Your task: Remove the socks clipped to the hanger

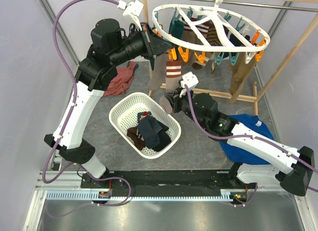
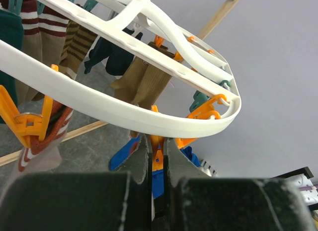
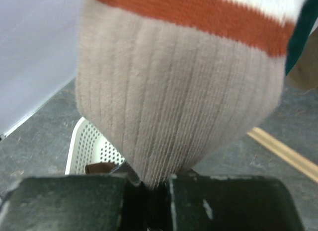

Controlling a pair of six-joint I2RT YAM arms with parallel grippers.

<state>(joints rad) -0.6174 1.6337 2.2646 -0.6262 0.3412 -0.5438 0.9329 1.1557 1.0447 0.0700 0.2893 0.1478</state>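
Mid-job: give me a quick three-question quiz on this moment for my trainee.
1. True or false: the right tool is shut on the lower end of the beige striped sock.
2. What sits between the fingers of the left tool? A: an orange clip. B: a teal clip. C: nothing.
3. Fill in: several socks already lie in the white ____.

Key: 1 true; 2 A; 3 basket.
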